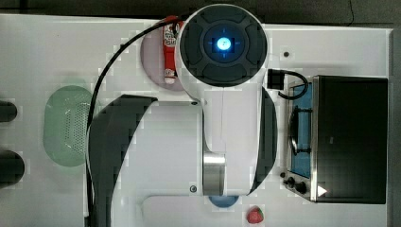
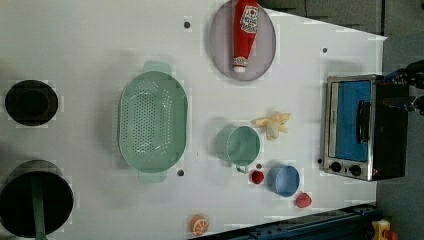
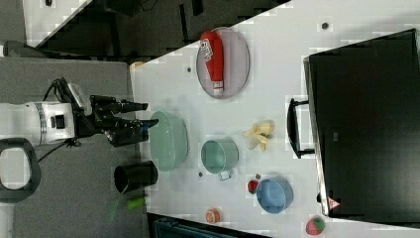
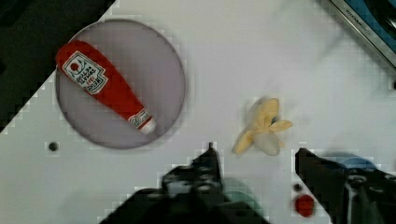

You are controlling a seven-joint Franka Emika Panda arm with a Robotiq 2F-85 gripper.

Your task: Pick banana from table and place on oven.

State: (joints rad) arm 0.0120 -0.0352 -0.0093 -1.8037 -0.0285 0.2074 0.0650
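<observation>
Hovering high above the white table (image 2: 100, 40), my arm blocks most of the top view, hiding the banana and half of the ketchup bottle (image 1: 168, 49) on its grey plate (image 1: 153, 59). My gripper (image 3: 141, 115) has its jaws spread apart with nothing between them; in the wrist view the bases of my fingers are cut off by the frame edge. That banana (image 2: 272, 124), peeled and pale yellow, lies on the table between the green cup (image 2: 242, 145) and the toaster oven (image 2: 357, 127), touching neither. A blue bowl (image 2: 283, 180) sits near two strawberries (image 2: 257, 176), and both strawberries are fully visible in the right view. A green colander (image 2: 152, 122) rests well apart from the oven. Dark floor surrounds the table, and small holes dot its top
</observation>
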